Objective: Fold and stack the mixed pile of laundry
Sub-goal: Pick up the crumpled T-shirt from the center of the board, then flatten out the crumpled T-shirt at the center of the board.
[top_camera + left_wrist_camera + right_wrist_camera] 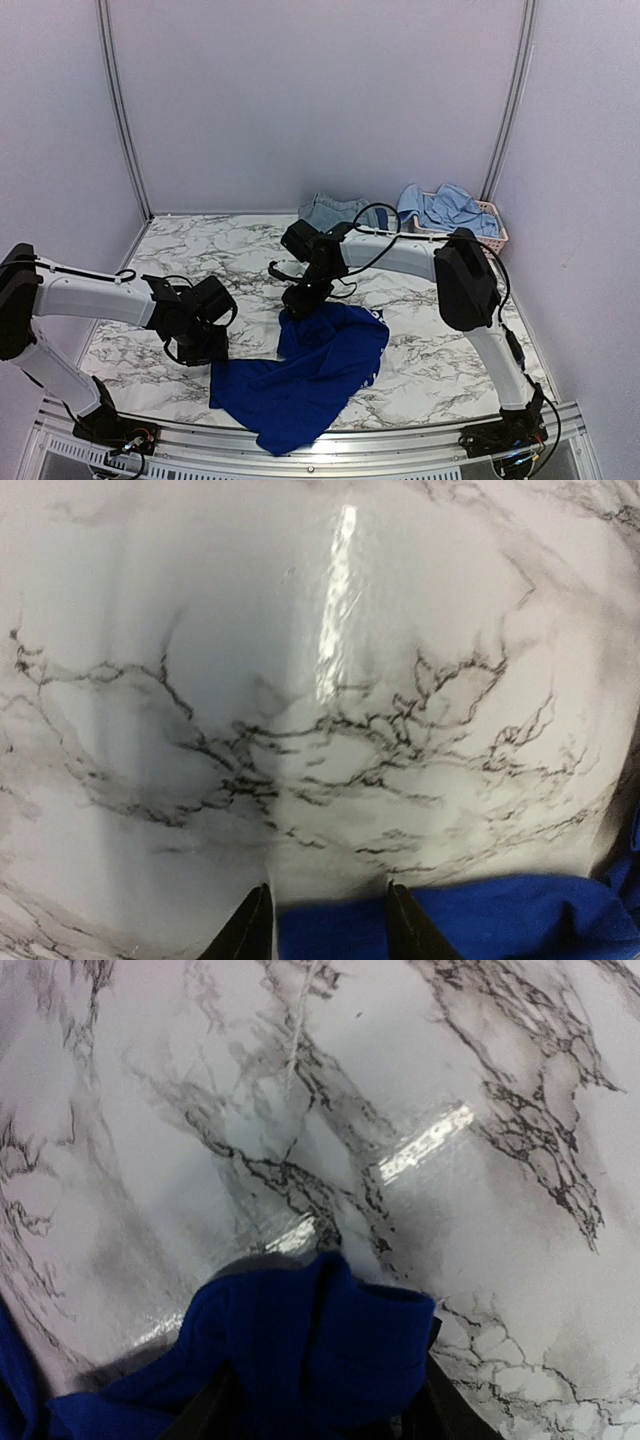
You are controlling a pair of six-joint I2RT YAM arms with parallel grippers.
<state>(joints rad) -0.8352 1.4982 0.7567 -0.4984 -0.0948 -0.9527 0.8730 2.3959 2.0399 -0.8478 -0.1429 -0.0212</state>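
Observation:
A royal-blue T-shirt [310,370] lies crumpled on the marble table [200,260], near the front. My left gripper [205,348] is low at the shirt's left edge. In the left wrist view its fingers [250,930] stand apart, with the flat blue hem [330,930] between them. My right gripper [298,300] is at the shirt's far edge. In the right wrist view a bunched fold of the shirt [320,1340] fills the gap between its fingers [445,1410] and hides most of them. Faded denim [335,210] lies at the back.
A pink lattice basket [490,232] stands at the back right corner with light-blue garments [445,208] spilling over it. White walls close in the table on three sides. The right arm reaches across from the right edge.

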